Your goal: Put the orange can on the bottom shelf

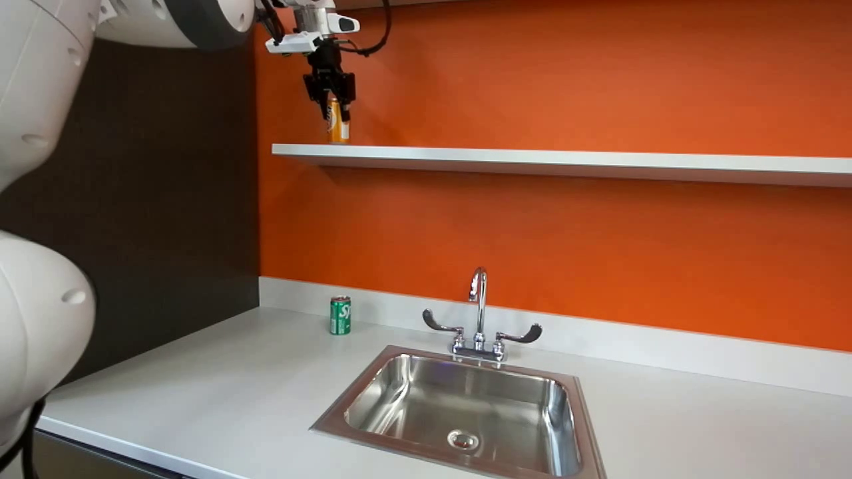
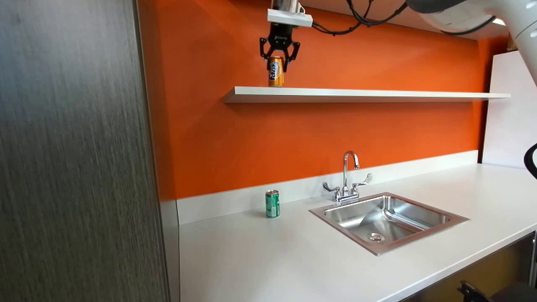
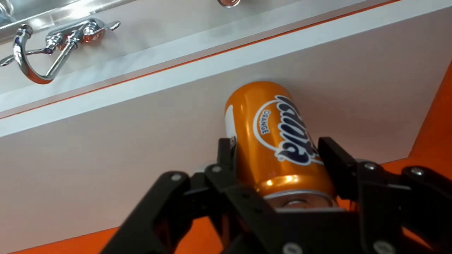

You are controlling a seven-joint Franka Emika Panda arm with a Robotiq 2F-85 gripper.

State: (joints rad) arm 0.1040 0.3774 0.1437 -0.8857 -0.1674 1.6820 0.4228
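Observation:
The orange can (image 1: 338,132) is upright at one end of the bottom shelf (image 1: 532,157), a long white board on the orange wall. In both exterior views the base of the can (image 2: 275,80) is at the top of the shelf (image 2: 361,95); a very small gap cannot be ruled out. My gripper (image 2: 277,67) points down from above, its black fingers on both sides of the can's upper part. In the wrist view both fingers of the gripper (image 3: 276,141) touch the can (image 3: 268,116), and its silvery top is partly hidden by the gripper. The shelf (image 3: 123,151) lies beneath.
A green can (image 1: 340,315) stands on the white counter (image 1: 200,379) below. A steel sink (image 1: 459,399) and a faucet (image 1: 480,306) are to one side of it. A dark panel (image 2: 79,147) stands near the shelf's end. The orange wall (image 2: 377,54) is behind.

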